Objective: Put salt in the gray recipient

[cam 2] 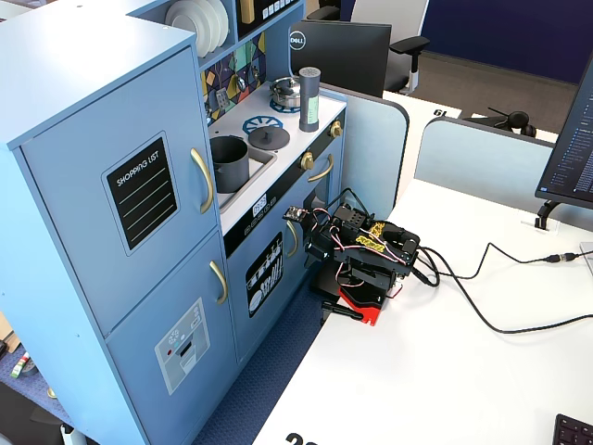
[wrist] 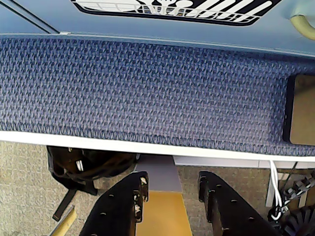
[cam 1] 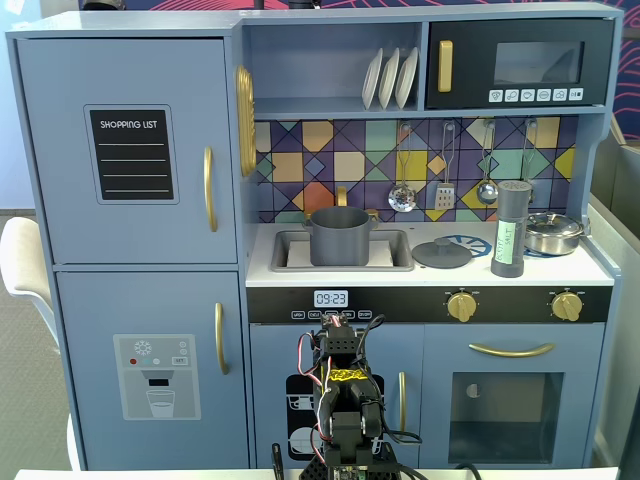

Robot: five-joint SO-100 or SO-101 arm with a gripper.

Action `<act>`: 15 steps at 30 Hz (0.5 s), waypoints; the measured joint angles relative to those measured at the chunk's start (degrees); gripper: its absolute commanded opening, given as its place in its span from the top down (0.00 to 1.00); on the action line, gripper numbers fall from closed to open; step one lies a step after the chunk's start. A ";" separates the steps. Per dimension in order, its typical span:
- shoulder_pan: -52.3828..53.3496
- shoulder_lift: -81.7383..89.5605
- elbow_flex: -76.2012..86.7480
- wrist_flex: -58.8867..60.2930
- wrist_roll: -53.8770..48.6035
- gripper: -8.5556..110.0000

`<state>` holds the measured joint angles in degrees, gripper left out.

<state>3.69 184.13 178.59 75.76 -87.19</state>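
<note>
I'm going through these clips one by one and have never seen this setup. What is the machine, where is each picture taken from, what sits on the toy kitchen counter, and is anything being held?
The machine is a small robot arm folded up on a white table, facing a blue toy kitchen. One fixed view looks straight at the kitchen front; another looks from the side. The wrist view rides on the arm and points down past its gripper at blue carpet.

On the counter, seen from the front: the gray recipient stands in the sink, a flat round lid lies to its right, then the salt stands upright, with a shiny steel pot beside it.

Nothing is held: the gripper's two dark fingers are apart with nothing between them.
</note>
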 measured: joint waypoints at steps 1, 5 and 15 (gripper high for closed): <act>0.00 0.00 0.00 0.00 0.00 0.93; 0.00 0.00 0.00 0.00 0.00 0.93; 1.05 -0.35 -0.09 -1.14 0.70 0.93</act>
<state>4.75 183.78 178.51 74.62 -86.48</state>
